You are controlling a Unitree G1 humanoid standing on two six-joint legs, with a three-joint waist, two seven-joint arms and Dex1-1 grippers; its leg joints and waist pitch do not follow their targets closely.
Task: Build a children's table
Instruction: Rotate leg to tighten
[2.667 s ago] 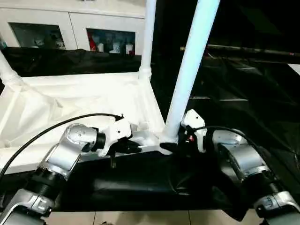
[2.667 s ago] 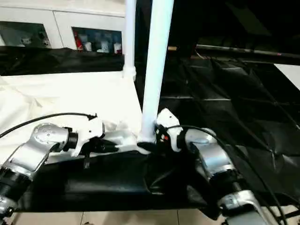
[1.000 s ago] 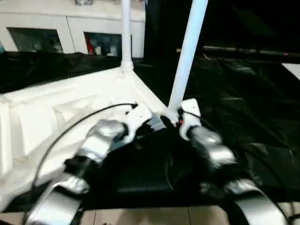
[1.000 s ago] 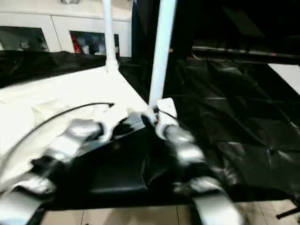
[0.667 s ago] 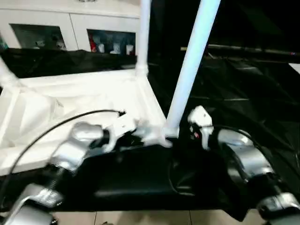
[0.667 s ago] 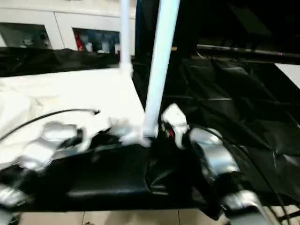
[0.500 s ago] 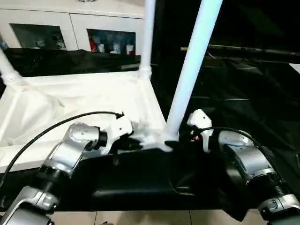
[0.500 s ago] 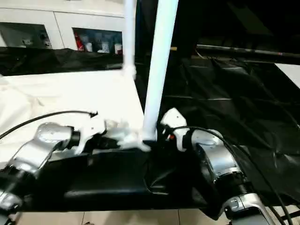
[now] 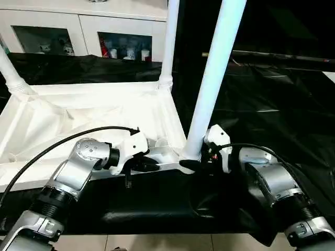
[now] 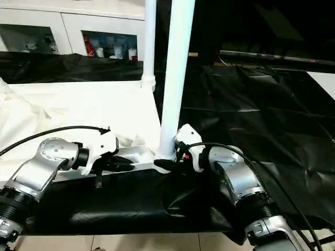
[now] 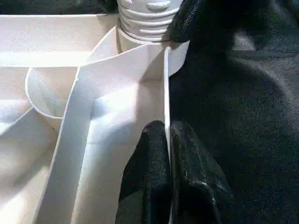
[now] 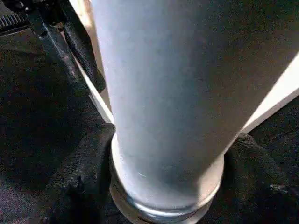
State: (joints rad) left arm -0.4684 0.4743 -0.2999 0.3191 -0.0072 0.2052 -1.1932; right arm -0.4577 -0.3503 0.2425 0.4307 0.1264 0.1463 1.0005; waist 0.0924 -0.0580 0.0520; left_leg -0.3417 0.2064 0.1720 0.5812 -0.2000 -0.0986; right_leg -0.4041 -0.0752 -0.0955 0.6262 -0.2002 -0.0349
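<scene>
- Black cloth covers the big work table [image 9: 272,104], and a white cabinet [image 9: 78,31] with glass doors stands far back at 11 o'clock.
- On the cloth the children's table [image 9: 89,112] lies upside down, its ribbed underside facing up.
- Three legs can be seen standing in corner sockets: the near leg [image 9: 212,78] at the near right corner, a far leg [image 9: 168,42] behind it at 12 o'clock, and a bit of another leg [image 9: 11,73] at 10 o'clock.
- The fourth corner cannot be seen, so I cannot tell if all four legs are in. My guess is the job is mostly done.
- The left gripper [image 11: 164,140] is pinched shut on the thin rim of the tabletop, just beside the near corner socket.
- The right gripper [image 9: 194,163] sits around the bottom of the near leg, with its fingers hugging the base.
- Both silver forearms reach in low and bent toward that same corner.
</scene>
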